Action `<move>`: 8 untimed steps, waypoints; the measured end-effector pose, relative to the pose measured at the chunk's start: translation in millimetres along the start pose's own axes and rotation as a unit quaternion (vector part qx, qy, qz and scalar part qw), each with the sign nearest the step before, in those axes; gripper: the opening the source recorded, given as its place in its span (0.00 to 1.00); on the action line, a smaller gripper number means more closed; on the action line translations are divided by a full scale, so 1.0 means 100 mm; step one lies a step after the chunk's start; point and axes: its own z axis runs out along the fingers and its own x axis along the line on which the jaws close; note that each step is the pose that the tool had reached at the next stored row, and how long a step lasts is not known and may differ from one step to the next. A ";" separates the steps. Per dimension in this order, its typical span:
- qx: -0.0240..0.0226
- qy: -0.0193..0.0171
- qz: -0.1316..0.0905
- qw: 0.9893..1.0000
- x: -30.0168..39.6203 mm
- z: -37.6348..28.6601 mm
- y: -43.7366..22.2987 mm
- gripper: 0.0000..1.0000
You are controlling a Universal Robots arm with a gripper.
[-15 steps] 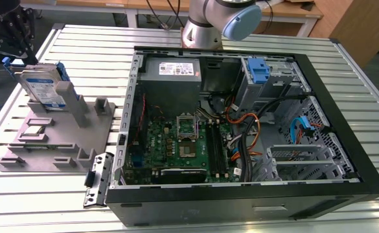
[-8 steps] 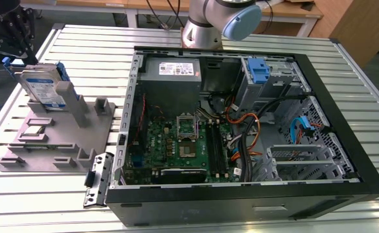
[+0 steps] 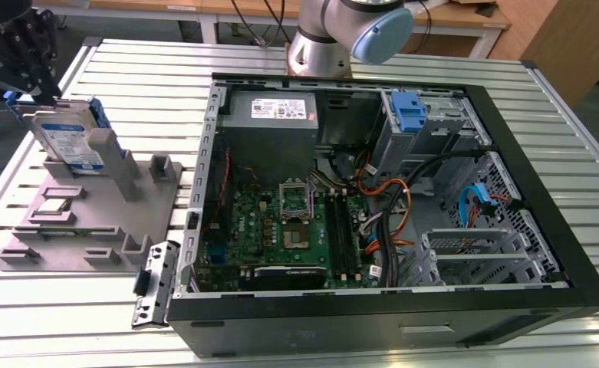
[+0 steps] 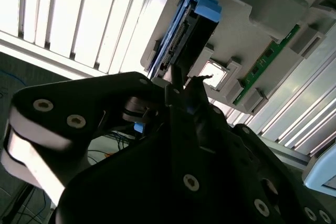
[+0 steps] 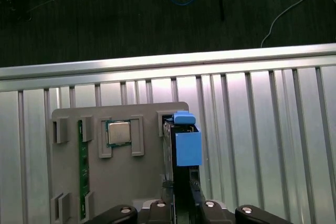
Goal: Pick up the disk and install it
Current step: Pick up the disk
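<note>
The disk (image 3: 66,142) stands on edge in a slot of the grey holder plate (image 3: 105,222) at the exterior view's left, silver with a white and blue label and blue side rails. My gripper (image 3: 45,96) hangs right over its far upper corner, at the disk's top edge. In the first wrist view the gripper (image 5: 182,195) sits astride the near end of the disk (image 5: 181,145). The second wrist view shows the gripper (image 4: 186,82) against the end of the disk (image 4: 184,35). The open computer case (image 3: 544,230) lies at the exterior view's right.
A processor chip (image 5: 119,132) and a green memory stick (image 5: 81,171) rest in the holder plate beside the disk. Inside the case are a grey power-supply box (image 3: 278,111), the motherboard (image 3: 278,230), a blue latch piece (image 3: 406,111) and loose cables (image 3: 402,192). The slatted metal table (image 3: 74,307) surrounds everything.
</note>
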 end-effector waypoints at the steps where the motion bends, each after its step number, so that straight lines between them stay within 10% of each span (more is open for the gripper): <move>1: 0.000 0.000 0.000 1.000 0.000 0.000 0.000 0.29; 8: 0.000 0.000 0.000 1.000 0.000 0.000 0.000 0.53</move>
